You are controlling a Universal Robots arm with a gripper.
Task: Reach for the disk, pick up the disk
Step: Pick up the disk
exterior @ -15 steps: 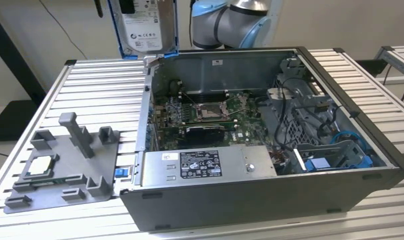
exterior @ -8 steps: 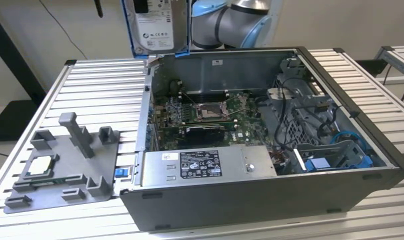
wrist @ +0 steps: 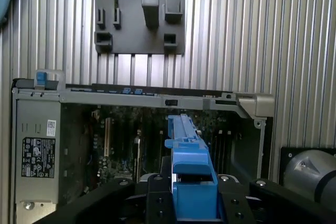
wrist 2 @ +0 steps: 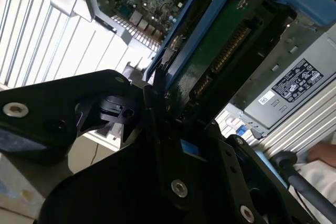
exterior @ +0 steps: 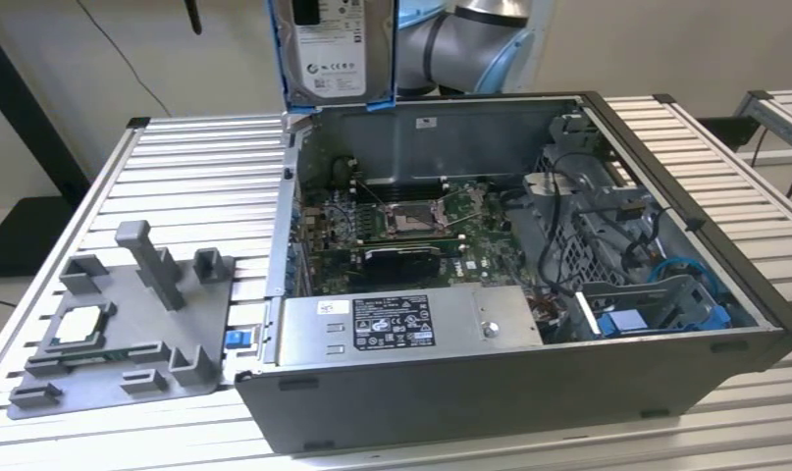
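You had the disk [exterior: 328,49] already lifted: in the exterior view it hung upright in the air above the back wall of the open computer case [exterior: 684,363], with its white label facing the camera and its blue frame along the edges. The grey arm [exterior: 468,39] stood just behind it. In the second wrist view your tool [wrist 2: 163,106] was clamped on the disk [wrist 2: 220,51], the black fingers [wrist 2: 152,103] pressed against the blue frame at one end, and the green circuit side of the disk was turned to the camera. In the first wrist view the blue frame [wrist: 189,171] stood edge-on between the black parts of the tool, over the inside of the case. The grey stand [exterior: 133,334] lay on the ribbed tabletop [exterior: 186,167] at the exterior view's left, beside the case, with a small square chip [exterior: 81,324] on it.
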